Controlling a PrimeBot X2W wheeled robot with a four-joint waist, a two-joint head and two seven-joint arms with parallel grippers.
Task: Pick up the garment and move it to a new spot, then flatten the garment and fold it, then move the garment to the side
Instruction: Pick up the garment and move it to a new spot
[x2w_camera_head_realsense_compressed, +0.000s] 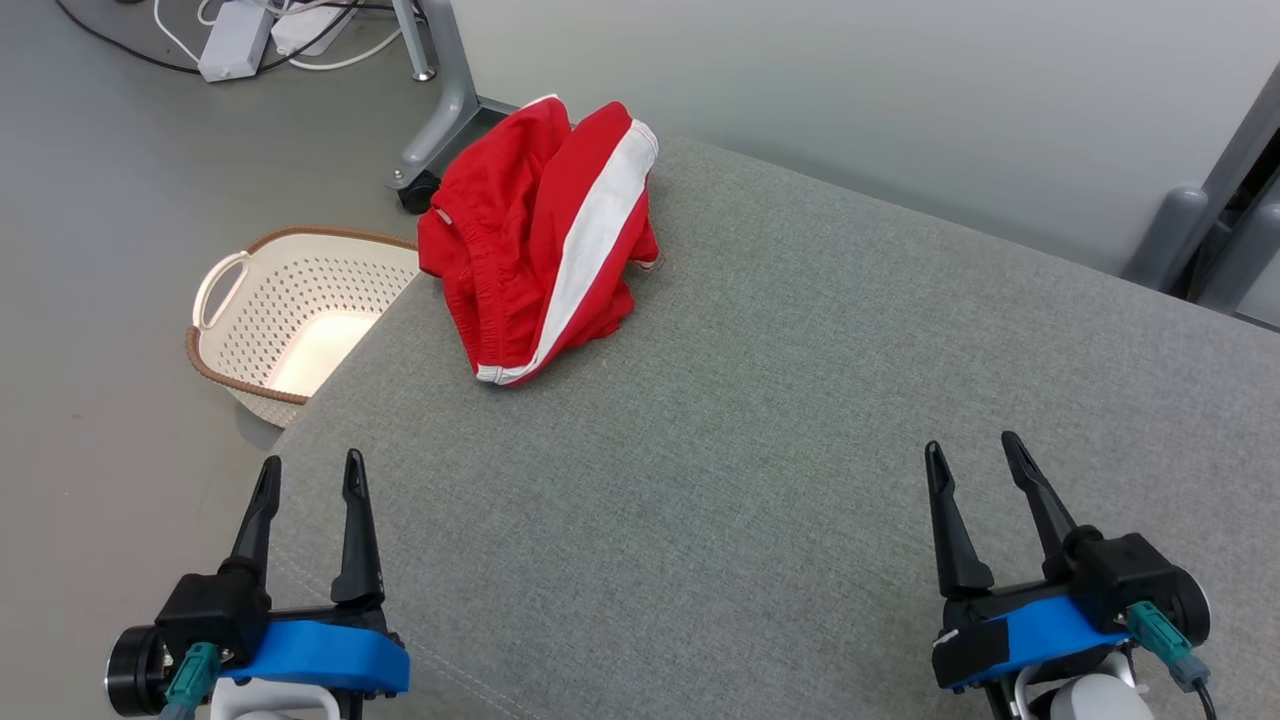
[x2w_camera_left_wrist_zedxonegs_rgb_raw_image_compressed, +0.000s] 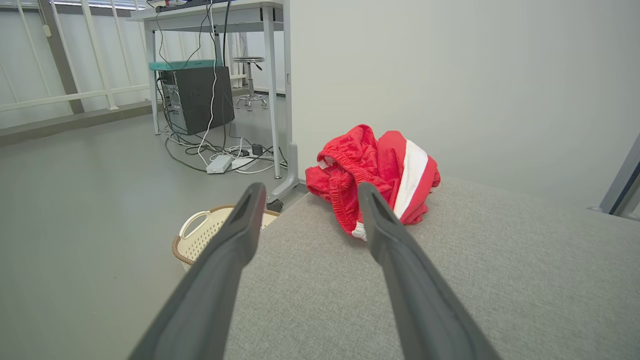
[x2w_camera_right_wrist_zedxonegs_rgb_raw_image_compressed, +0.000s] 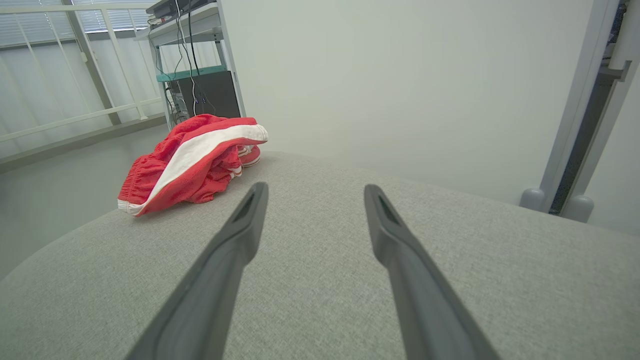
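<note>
The step in hand looks to be the first pick-up. The crumpled red shorts (x2w_camera_head_realsense_compressed: 540, 240) sit at the far left corner of the grey padded surface (x2w_camera_head_realsense_compressed: 780, 470), close to the edge above the perforated laundry basket (x2w_camera_head_realsense_compressed: 290, 310). A good grasp would pinch a raised fold near the elastic waistband, deep enough to catch cloth and not upholstery. It would then lift inward so nothing slips toward the basket. The left gripper (x2w_camera_head_realsense_compressed: 311, 460) is spread wide and empty, and the shorts lie at about 1 o'clock from it, well apart. The right gripper (x2w_camera_head_realsense_compressed: 970, 442) is equally wide and empty, with the shorts at about 10 o'clock and farther off.
</note>
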